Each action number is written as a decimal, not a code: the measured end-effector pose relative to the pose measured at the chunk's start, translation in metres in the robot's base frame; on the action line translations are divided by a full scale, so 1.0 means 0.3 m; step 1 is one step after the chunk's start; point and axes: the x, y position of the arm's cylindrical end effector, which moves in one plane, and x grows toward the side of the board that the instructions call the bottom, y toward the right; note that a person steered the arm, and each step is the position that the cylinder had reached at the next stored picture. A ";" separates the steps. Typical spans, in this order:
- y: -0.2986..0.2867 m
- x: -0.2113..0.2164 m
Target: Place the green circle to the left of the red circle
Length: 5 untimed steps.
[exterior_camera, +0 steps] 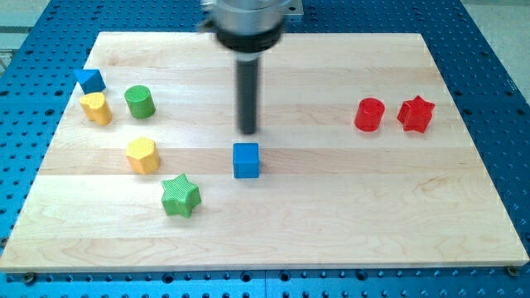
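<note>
My rod is dark, near black, ending in my tip [248,131], and it hangs from a grey metal mount at the top centre of the frame. The board [331,215] is pale wood with faint lengthwise plank bands, lying on a bright blue table [497,50] patterned with rows of small holes. At the upper left sit a blue triangle [89,80], a yellow block [96,108] and the green circle [139,102]. Below them are a yellow hexagon-like block [142,156] and a green star [180,196]. A blue cube [246,160] lies at centre. On the right are the red circle [369,114] and a red star [416,114].
</note>
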 end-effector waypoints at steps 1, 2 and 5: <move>-0.328 -0.010; -0.569 -0.044; -0.660 -0.186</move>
